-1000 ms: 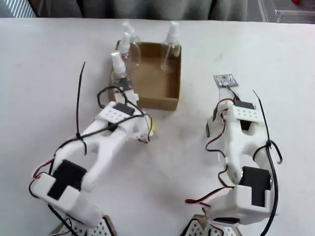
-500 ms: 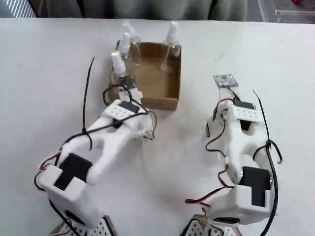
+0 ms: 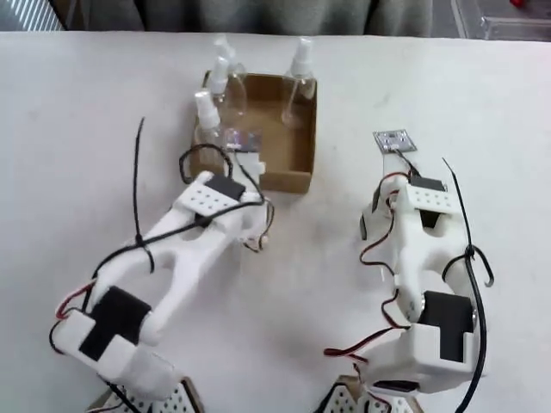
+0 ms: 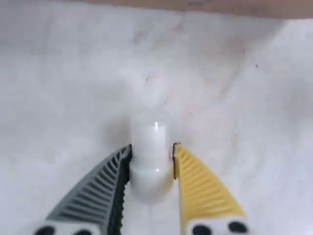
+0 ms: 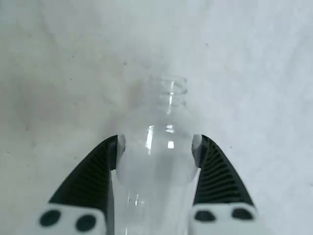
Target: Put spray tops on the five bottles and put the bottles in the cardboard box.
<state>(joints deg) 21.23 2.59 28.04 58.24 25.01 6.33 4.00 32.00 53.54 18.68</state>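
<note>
In the left wrist view my left gripper [image 4: 151, 149] is shut on a white spray top [image 4: 150, 169], held between the grey and yellow fingers just above the white table. My right gripper [image 5: 156, 142] is shut on a clear bottle [image 5: 157, 161] whose open neck, without a top, points away from the wrist. In the high view the left gripper [image 3: 256, 228] sits just in front of the cardboard box [image 3: 284, 179], mostly hidden under its arm. The right gripper [image 3: 372, 225] is to the box's right, the bottle hidden beneath the arm. Several capped bottles [image 3: 297, 86] stand in the box.
The box stands at the back middle of the white table [image 3: 482, 103]. Loose red and black wires [image 3: 379, 249] and upright black cable ties [image 3: 138, 172] stick out from both arms. Bare table lies between the two arms and to the far left and right.
The left arm's wrist has swung a little to the right along the box's front wall, still holding the spray top. The right arm has kept still.
</note>
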